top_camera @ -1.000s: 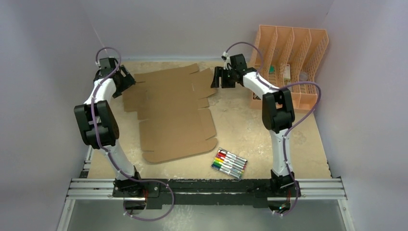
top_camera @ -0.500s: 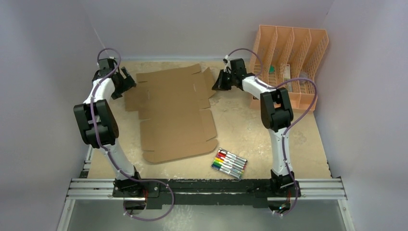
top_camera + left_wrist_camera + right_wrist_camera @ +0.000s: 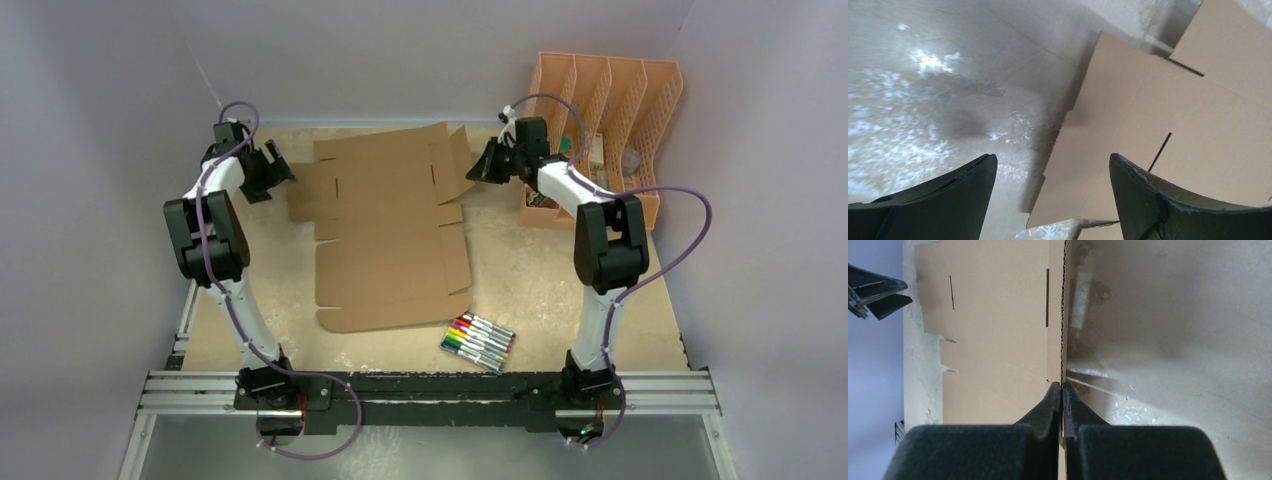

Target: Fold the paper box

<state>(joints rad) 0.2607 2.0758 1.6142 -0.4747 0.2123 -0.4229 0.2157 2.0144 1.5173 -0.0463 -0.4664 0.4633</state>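
Note:
The paper box (image 3: 390, 230) is a flat brown die-cut cardboard sheet lying on the table, its far right flap raised. My right gripper (image 3: 487, 165) is shut on the edge of that flap. In the right wrist view the cardboard edge (image 3: 1064, 315) runs straight into the closed jaws (image 3: 1062, 388). My left gripper (image 3: 281, 170) hangs open just off the sheet's far left flap. In the left wrist view its wide-apart fingers (image 3: 1053, 167) frame the cardboard's left edge (image 3: 1148, 115), touching nothing.
A peach slotted organizer (image 3: 605, 110) stands at the back right, close behind the right arm. A pack of coloured markers (image 3: 478, 341) lies near the front, just right of the sheet's near corner. Bare tabletop (image 3: 560, 270) lies to the right.
The right gripper has shut on the right flap and drawn the whole sheet to the right, lifting that flap. The left gripper stayed open and shifted slightly right.

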